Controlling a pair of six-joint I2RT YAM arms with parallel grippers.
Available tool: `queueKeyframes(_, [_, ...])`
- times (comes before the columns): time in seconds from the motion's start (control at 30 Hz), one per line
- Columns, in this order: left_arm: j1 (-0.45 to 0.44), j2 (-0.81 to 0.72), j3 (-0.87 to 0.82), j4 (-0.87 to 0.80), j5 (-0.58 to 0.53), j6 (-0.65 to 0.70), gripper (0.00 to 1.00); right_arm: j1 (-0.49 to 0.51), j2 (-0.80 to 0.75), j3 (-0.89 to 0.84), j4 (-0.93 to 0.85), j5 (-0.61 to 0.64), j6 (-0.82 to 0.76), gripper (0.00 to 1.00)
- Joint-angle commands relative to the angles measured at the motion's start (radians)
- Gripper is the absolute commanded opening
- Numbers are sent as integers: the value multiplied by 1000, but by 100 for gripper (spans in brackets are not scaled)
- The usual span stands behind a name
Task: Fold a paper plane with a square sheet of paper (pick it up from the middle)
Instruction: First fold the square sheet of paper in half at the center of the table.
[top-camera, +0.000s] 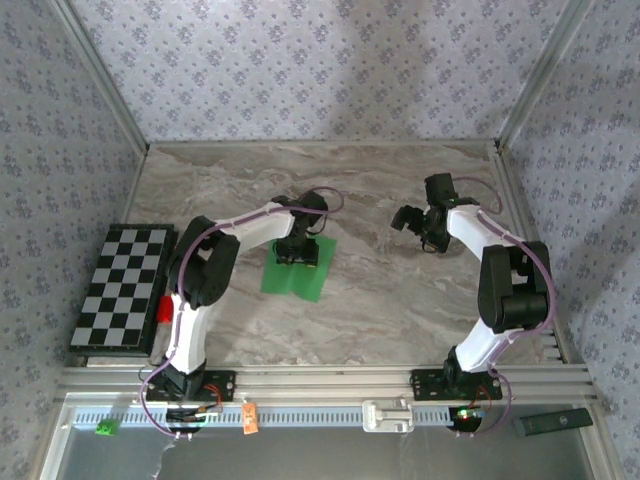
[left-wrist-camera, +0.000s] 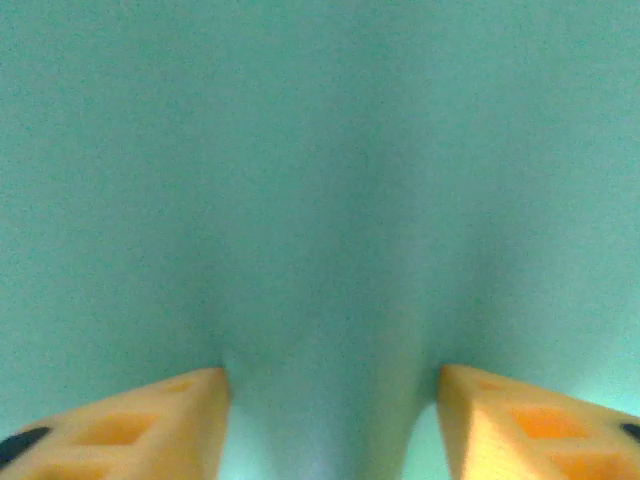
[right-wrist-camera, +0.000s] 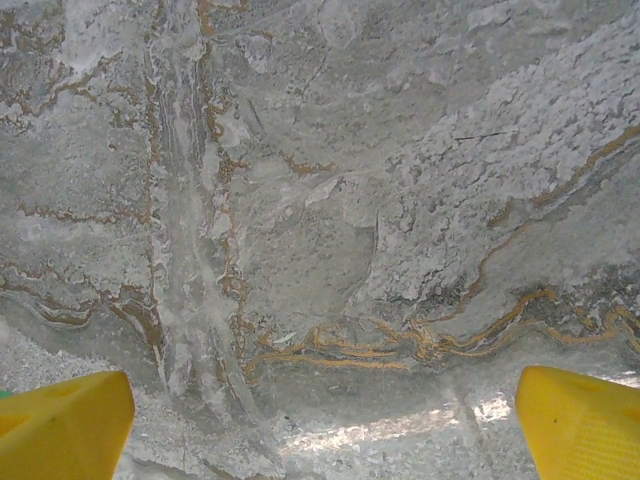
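**Q:** Where is the sheet of paper?
**A:** The green sheet of paper (top-camera: 300, 276) lies on the marbled table (top-camera: 400, 300), left of centre and well apart from the patterned walls (top-camera: 320, 70). In the left wrist view the paper (left-wrist-camera: 320, 180) sits close under the camera and is out of focus.

**Q:** What is the state of the left gripper?
**A:** The left gripper (top-camera: 296, 254) points down over the far half of the sheet. From the wrist, the left gripper (left-wrist-camera: 332, 390) has its two orange fingers (left-wrist-camera: 150, 430) partway apart, with green paper between and beyond the tips. Whether the tips touch or pinch the paper cannot be told. The shading between them is too blurred to read as a fold.

**Q:** And the right gripper?
**A:** The right gripper (top-camera: 410, 218) hangs over bare table, right of centre and well apart from the paper. From its wrist, the right gripper (right-wrist-camera: 325, 400) has its yellow fingers (right-wrist-camera: 60, 425) spread wide. It holds nothing, and only veined table surface (right-wrist-camera: 320, 200) lies between the fingers.

**Q:** What else is on or near the table?
**A:** A black-and-white checkered board (top-camera: 122, 288) lies at the table's left edge, beside the left arm, with a small red object (top-camera: 160, 308) just beside its right edge. Along the near rail (top-camera: 330, 382) are a small green cube (top-camera: 104, 428), an orange tag (top-camera: 250, 416) and, at the right end, a black bar (top-camera: 553, 422).
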Motion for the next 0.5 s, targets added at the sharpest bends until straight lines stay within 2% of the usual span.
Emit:
queueKeyframes(0.0, [59, -119, -77, 80, 113, -29, 46, 7, 9, 29, 31, -33, 20, 100])
queueKeyframes(0.1, [112, -215, -159, 210, 249, -68, 39, 15, 5, 29, 78, -85, 22, 100])
queueKeyframes(0.2, [144, -295, -207, 322, 375, -105, 36, 31, -4, 18, 136, -149, 26, 100])
queueKeyframes(0.33, [162, -353, -231, 445, 471, -153, 36, 51, -15, -19, 238, -252, 91, 100])
queueKeyframes(0.47, [163, -351, -304, 600, 508, -233, 37, 83, -24, -59, 351, -317, 135, 99])
